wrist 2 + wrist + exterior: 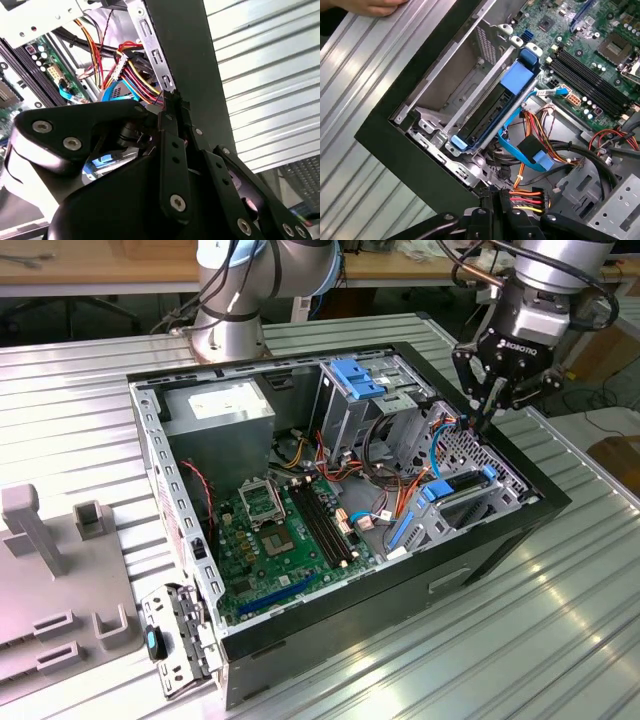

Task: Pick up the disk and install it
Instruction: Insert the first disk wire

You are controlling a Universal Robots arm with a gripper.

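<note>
Open computer case [520,502] lies on ribbed metal table [560,620]; arm base stands beyond far side. Circuit board [285,530] on case floor, w/ wires crossing it. Disk [492,112] sits edge-up in metal cage [455,85] at case corner; blue rails show, label hidden; in exterior view disk [462,492] mostly masked by cage. Gripper [487,410] above case rim, near wire bundle [527,199]; fingers [175,150] nearly closed, most likely on a wire connector betw. them; tips hard to make out.
</note>
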